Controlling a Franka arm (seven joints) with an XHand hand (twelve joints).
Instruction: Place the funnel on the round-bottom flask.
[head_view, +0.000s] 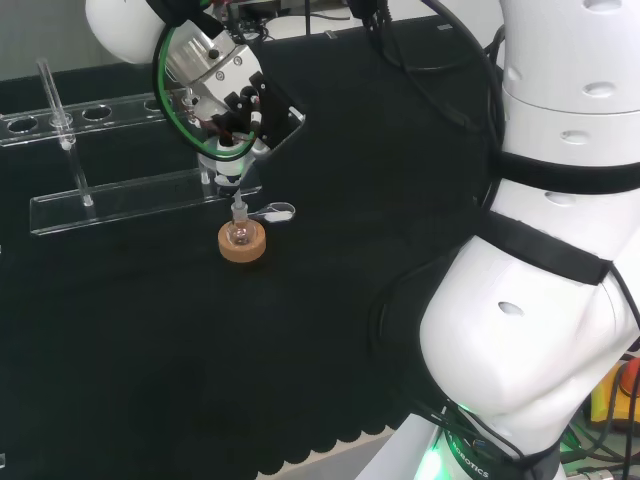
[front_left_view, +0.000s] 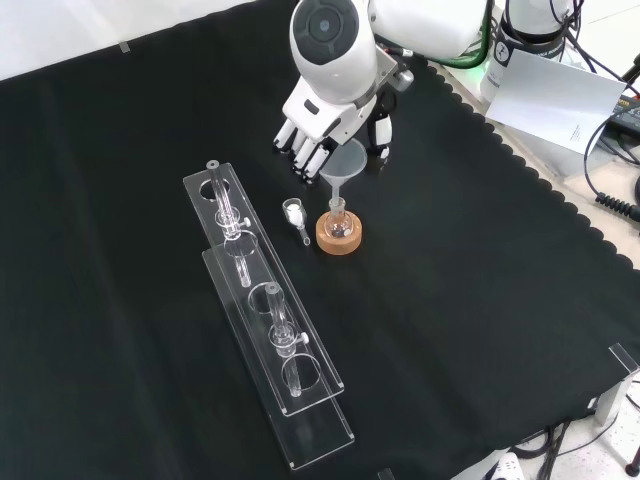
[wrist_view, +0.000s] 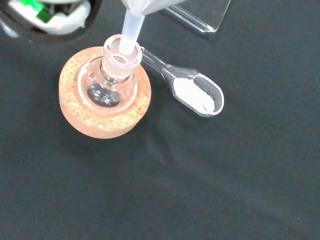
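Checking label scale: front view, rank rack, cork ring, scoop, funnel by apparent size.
1. Rack, clearly largest.
2. Cork ring and funnel look about alike, so I won't rank them; the funnel is raised toward the camera and partly behind the hand.
3. Scoop, smallest.

table (front_left_view: 480, 300): covered by black cloth with scalloped edge | white sheet of paper (front_left_view: 560, 100): at table's far right corner in front view | black cables (front_left_view: 610, 190): beside table at right edge, front view | pale surface (front_left_view: 60, 30): beyond cloth, top left of front view
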